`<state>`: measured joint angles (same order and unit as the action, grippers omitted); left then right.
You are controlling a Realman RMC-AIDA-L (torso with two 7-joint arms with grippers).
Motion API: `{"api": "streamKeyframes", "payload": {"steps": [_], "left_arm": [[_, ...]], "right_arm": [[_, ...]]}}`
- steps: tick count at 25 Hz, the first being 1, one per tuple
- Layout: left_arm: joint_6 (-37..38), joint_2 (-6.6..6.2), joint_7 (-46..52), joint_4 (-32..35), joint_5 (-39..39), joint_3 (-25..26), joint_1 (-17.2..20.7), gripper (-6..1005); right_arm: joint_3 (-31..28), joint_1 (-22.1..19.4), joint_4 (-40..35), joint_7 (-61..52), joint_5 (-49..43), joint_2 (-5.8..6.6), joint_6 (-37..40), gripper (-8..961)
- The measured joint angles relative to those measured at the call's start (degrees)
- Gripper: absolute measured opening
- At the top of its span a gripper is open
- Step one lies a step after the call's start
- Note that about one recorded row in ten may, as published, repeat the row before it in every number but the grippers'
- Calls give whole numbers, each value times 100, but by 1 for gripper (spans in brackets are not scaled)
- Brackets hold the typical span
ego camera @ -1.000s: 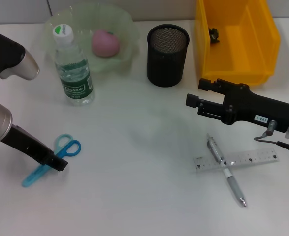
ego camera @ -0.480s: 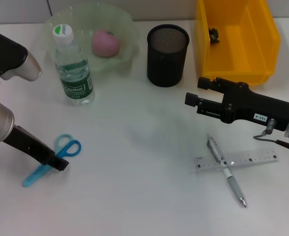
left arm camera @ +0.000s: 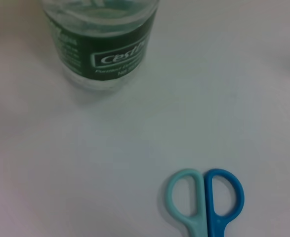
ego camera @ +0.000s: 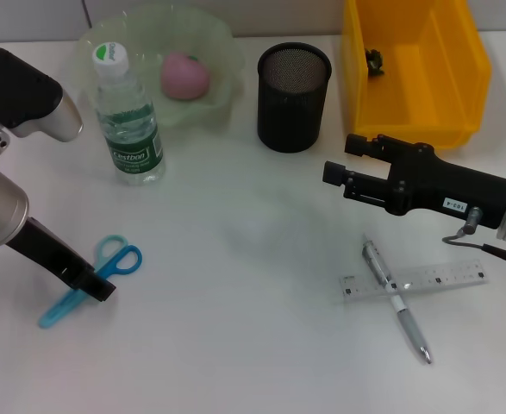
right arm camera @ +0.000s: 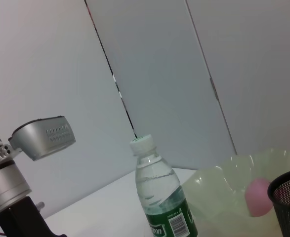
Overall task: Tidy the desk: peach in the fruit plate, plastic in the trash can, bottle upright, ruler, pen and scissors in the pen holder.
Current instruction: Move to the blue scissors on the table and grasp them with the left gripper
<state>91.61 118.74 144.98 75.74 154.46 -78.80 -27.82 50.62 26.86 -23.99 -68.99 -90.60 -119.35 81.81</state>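
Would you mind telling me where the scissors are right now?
In the head view, the scissors lie at the robot's left, under the left end effector, below the bottle.

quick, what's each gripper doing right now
Left gripper: down at the scissors; open or shut cannot be told.
Right gripper: above the table, holding nothing; open.
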Motion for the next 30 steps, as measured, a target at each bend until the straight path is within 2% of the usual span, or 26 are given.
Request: {"api": "streamKeyframes", "payload": {"steps": [12,30], "left_arm": [[-3,9,158,-70,14,-231,-95,787],[-57,9,181,-176,152,-248,-140,784]], "right_arm": [[0,21,9,1,8,0,-59,719],[1,39,9,8,7,0,-70,719]]}}
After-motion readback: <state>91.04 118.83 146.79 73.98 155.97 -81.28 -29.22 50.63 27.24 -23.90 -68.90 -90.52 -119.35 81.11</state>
